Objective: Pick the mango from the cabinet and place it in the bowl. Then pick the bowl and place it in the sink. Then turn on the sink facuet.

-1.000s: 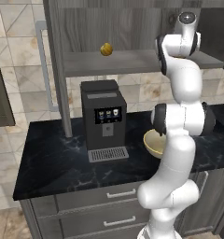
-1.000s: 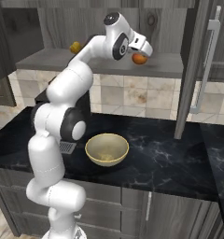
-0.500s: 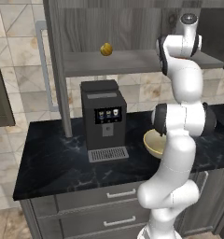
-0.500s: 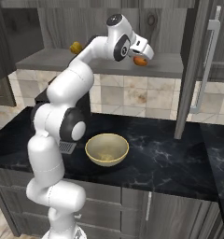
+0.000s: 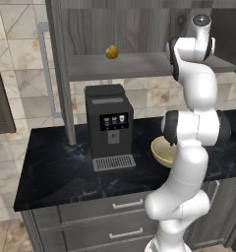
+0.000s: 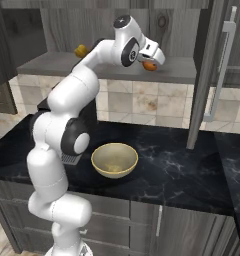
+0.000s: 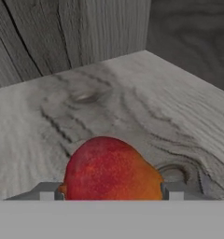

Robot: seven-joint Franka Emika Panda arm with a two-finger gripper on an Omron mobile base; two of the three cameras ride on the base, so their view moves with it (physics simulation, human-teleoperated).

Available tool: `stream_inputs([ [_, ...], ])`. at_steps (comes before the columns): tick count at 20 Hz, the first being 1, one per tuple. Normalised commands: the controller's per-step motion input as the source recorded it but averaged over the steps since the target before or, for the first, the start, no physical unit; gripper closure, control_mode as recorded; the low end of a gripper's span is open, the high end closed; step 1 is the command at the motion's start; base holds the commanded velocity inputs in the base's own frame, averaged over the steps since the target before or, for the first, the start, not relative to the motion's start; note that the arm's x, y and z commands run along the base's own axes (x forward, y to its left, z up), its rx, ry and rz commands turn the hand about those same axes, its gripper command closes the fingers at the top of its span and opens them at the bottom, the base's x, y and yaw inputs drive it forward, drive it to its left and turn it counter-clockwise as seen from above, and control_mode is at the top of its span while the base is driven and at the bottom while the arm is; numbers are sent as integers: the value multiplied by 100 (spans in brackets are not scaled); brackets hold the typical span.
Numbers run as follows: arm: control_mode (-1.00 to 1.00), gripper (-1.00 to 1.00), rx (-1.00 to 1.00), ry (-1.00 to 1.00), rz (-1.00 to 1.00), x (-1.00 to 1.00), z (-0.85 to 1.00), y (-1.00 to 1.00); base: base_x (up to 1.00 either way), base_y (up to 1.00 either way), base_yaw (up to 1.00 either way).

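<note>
The orange-red mango lies on the plank shelf of the grey wood-grain cabinet. My gripper reaches in at shelf height, and its fingertips press against the fruit's two sides. From the right base view the mango peeks out just under the gripper. The pale yellow-tan bowl stands empty on the black counter below, partly hidden behind my arm where the bowl shows from the left. The sink and the sink faucet are out of view.
A small round yellow fruit sits further left on the same shelf. A black coffee machine stands on the counter beside the bowl. The cabinet's grey upright post and an open door with a long handle rise to the right.
The hand has edged back and down at the mango, and the jaws have narrowed from wide open onto its sides. The mango has shifted slightly towards the shelf's front, and the bowl has stayed put.
</note>
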Motion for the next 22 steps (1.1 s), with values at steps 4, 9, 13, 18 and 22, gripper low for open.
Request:
stream_inputs([
  [4, -100, 100, 0, 0, 0, -33, -6, 0, 0, 0, 0],
  [9, -100, 100, 0, -10, 1, -94, 0, 7, 0, 0, 0],
  [13, -100, 100, 0, -11, 3, -100, 0, 9, 0, 0, 0],
  [18, -100, 100, 0, -10, 5, -100, -2, 12, 0, 0, 0],
  [22, -100, 100, 0, -4, 8, -100, 0, 16, 0, 0, 0],
])
